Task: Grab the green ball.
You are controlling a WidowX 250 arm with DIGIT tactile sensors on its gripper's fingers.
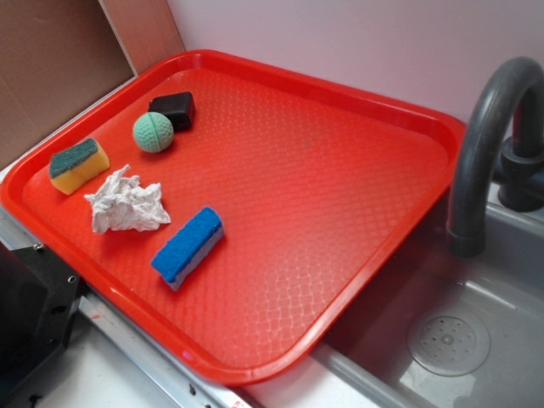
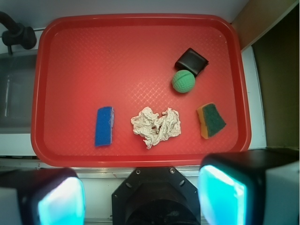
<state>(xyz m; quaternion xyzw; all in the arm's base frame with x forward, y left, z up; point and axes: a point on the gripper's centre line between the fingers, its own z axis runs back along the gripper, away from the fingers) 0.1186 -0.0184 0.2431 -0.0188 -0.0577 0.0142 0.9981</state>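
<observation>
A red tray (image 1: 340, 170) fills most of the exterior view, with a grey sink (image 1: 476, 340) and a dark curved faucet (image 1: 489, 127) at the right of the frame. Five things lie on the tray, all in its left half in this view. A small black block (image 1: 173, 110) sits at the upper left, touching or just beside the green ball (image 1: 153, 132), which lies directly below and left of it. Lower left of the ball, apart from it, is a yellow sponge with a dark green top (image 1: 78, 164). Below the ball, near the sponge, rests a crumpled white paper (image 1: 126, 204), and to the lower right of that a blue sponge (image 1: 188, 246) lies at a slant. In the wrist view the ball (image 2: 183, 81) appears right of centre in the upper half, with the black block (image 2: 191, 61) just above it, the green-topped sponge (image 2: 211, 120) lower right and the paper (image 2: 156, 126) lower left; the ball's other sides face bare tray. The ball is mint green, round, with a ribbed, dimpled surface. The gripper (image 2: 140, 197) shows at the bottom of the wrist view, its two fingers (image 2: 222, 194) spread wide apart with nothing between them, off the near edge of the tray and well apart from the ball.
</observation>
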